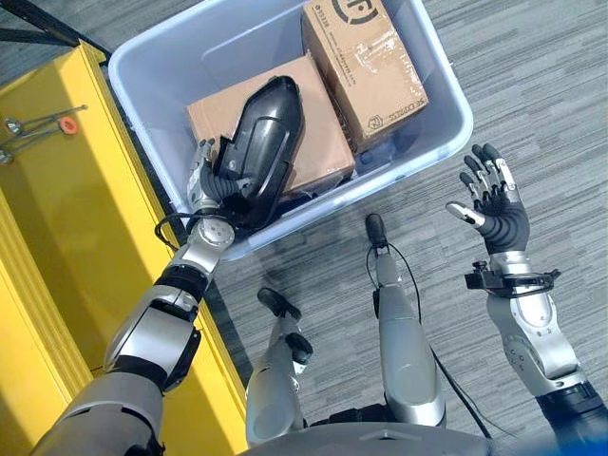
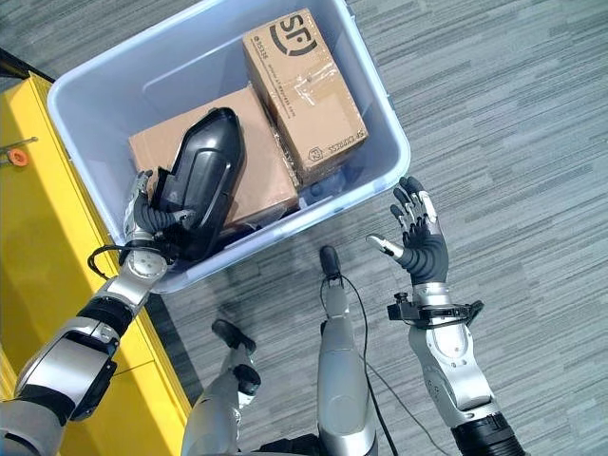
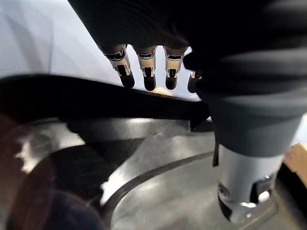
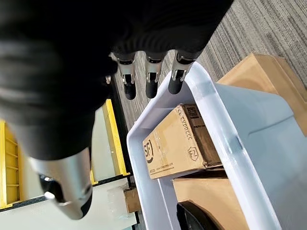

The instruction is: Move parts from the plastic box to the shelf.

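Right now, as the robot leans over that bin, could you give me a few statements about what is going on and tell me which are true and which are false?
1. The left hand is open around a black part at the near edge of the plastic box. True.
2. The right hand holds a cardboard box. False: its fingers are spread and it holds nothing, over the carpet beside the plastic box.
3. Two cardboard boxes lie in the plastic box. True: a smaller cardboard box and a flat cardboard box under the black part.
4. The black part already sits on the yellow shelf. False: it is over the plastic box.
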Available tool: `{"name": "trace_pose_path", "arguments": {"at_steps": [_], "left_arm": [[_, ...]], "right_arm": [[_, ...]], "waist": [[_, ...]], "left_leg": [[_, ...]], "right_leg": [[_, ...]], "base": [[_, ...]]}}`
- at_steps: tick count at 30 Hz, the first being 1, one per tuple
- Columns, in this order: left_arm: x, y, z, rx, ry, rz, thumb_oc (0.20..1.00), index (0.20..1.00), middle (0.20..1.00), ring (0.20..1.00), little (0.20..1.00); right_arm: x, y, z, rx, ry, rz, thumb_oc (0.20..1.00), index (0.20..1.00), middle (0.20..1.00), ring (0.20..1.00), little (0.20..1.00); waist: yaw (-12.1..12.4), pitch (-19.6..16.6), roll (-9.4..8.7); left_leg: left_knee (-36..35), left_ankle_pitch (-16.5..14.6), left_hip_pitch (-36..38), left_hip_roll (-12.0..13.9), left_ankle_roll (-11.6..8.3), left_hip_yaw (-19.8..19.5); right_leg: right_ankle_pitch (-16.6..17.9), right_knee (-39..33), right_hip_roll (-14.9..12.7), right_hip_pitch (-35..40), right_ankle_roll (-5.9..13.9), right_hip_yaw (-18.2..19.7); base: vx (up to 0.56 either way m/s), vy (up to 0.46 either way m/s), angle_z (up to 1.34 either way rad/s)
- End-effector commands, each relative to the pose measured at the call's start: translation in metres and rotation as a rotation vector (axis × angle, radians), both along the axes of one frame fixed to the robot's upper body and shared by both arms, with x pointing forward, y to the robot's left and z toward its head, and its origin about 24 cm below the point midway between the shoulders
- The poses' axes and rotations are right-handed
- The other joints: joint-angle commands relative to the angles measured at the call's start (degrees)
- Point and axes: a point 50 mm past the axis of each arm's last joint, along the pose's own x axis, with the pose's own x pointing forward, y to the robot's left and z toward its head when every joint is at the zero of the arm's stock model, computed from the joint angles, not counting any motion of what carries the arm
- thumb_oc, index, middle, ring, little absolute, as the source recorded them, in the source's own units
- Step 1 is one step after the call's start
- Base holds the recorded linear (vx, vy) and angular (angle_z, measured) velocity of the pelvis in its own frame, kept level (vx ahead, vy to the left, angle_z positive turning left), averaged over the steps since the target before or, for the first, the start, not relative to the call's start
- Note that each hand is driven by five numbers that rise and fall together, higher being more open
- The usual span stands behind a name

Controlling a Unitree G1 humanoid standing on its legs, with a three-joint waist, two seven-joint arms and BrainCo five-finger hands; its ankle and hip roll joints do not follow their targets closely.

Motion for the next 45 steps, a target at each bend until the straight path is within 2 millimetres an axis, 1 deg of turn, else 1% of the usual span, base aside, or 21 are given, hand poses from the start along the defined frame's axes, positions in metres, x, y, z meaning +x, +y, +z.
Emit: {"name": "trace_pose_path", "arguments": {"at_steps": [1,5,6,14,19,20,21,22,23,38,45], "left_arm": [[0.0,0.036,0.021,-0.012,-0.058,0.144,1.0,1.0,1.0,1.0,1.0],[-0.002,0.04,0.017,-0.036,-0.038,0.168,1.0,1.0,1.0,1.0,1.0],[-0.002,0.044,0.015,-0.053,-0.024,0.186,1.0,1.0,1.0,1.0,1.0],[-0.004,0.054,0.015,-0.098,-0.01,0.233,1.0,1.0,1.0,1.0,1.0],[-0.007,0.062,0.012,-0.129,0.02,0.271,1.0,1.0,1.0,1.0,1.0],[-0.007,0.062,0.012,-0.129,0.02,0.271,0.875,0.875,0.875,0.875,0.875],[-0.007,0.062,0.011,-0.131,0.023,0.271,0.586,0.586,0.586,0.586,0.586],[-0.007,0.061,0.011,-0.135,0.025,0.27,0.351,0.351,0.351,0.351,0.351],[-0.006,0.06,0.01,-0.12,0.035,0.264,0.2,0.2,0.2,0.2,0.2],[-0.007,0.053,0.005,-0.139,0.027,0.24,0.2,0.2,0.2,0.2,0.2],[-0.01,0.05,-0.005,-0.144,0.052,0.23,0.2,0.2,0.2,0.2,0.2]], "right_arm": [[0.0,-0.001,0.025,0.006,-0.139,0.016,1.0,1.0,1.0,1.0,1.0],[-0.001,-0.001,0.025,0.005,-0.139,0.02,1.0,1.0,1.0,1.0,1.0],[-0.001,-0.001,0.025,0.007,-0.139,0.02,1.0,1.0,1.0,1.0,1.0],[-0.001,0.001,0.026,0.008,-0.143,0.033,1.0,1.0,1.0,1.0,1.0],[-0.001,0.002,0.027,0.008,-0.145,0.04,1.0,1.0,1.0,1.0,1.0],[-0.001,0.002,0.027,0.008,-0.145,0.04,1.0,1.0,1.0,1.0,1.0],[-0.002,0.003,0.027,0.008,-0.146,0.041,1.0,1.0,1.0,1.0,1.0],[-0.002,0.003,0.027,0.007,-0.144,0.043,1.0,1.0,1.0,1.0,1.0],[-0.003,0.003,0.026,0.004,-0.141,0.045,1.0,1.0,1.0,1.0,1.0],[-0.007,-0.001,0.021,0.007,-0.12,0.046,1.0,1.0,1.0,1.0,1.0],[-0.007,-0.004,0.019,0.002,-0.105,0.045,1.0,1.0,1.0,1.0,1.0]], "waist": [[-0.1,-0.3,-1.88],[-0.3,-0.1,-1.94],[-0.4,0.1,-1.97],[-0.8,0.6,-2.31],[-1.1,1.0,-2.52],[-1.1,0.9,-2.51],[-1.2,1.0,-2.54],[-1.2,0.9,-2.49],[-1.1,0.9,-2.45],[-0.8,-0.4,-2.18],[-0.5,-0.9,-2.11]], "left_leg": [[9.7,-0.1,-2.3,8.2,-5.98,-7.3],[9.9,-0.2,-2.7,8.2,-5.97,-7.2],[10.0,-0.2,-3.1,8.2,-5.97,-7.2],[10.5,-0.6,-4.9,8.3,-5.92,-7.2],[10.9,-0.8,-6.5,8.5,-5.91,-7.4],[11.0,-0.8,-6.6,8.5,-5.91,-7.4],[11.0,-0.8,-6.7,8.5,-5.91,-7.4],[11.0,-0.8,-6.9,8.5,-5.89,-7.5],[11.1,-0.8,-7.3,8.4,-5.86,-7.8],[12.3,-1.6,-8.4,8.5,-5.57,-9.2],[12.7,-2.0,-8.0,8.4,-5.46,-9.7]], "right_leg": [[-5.7,10.4,-6.0,0.0,4.02,-1.3],[-5.8,10.6,-5.8,-0.7,3.98,-1.2],[-5.8,10.7,-5.6,-1.2,3.91,-1.0],[-5.8,11.4,-5.2,-3.3,3.82,-0.4],[-5.8,11.8,-4.9,-4.8,3.71,-0.1],[-5.8,11.8,-4.9,-4.8,3.71,-0.1],[-5.8,11.8,-4.8,-5.0,3.7,-0.1],[-5.8,11.8,-4.7,-5.1,3.66,-0.1],[-5.8,12.0,-4.6,-5.5,3.55,0.0],[-6.2,12.0,-4.4,-5.3,3.36,-0.2],[-6.5,12.2,-4.6,-4.6,3.3,-0.4]], "base": [[0.0,0.0,0.0],[0.0,0.0,0.0],[0.0,0.0,0.0],[0.0,-0.001,-0.07],[0.0,0.0,0.0],[0.0,0.0,0.0],[0.0,0.0,0.0],[0.0,0.0,0.0],[0.0,0.0,0.0],[0.0,0.0,0.0],[0.0,0.005,0.03]]}}
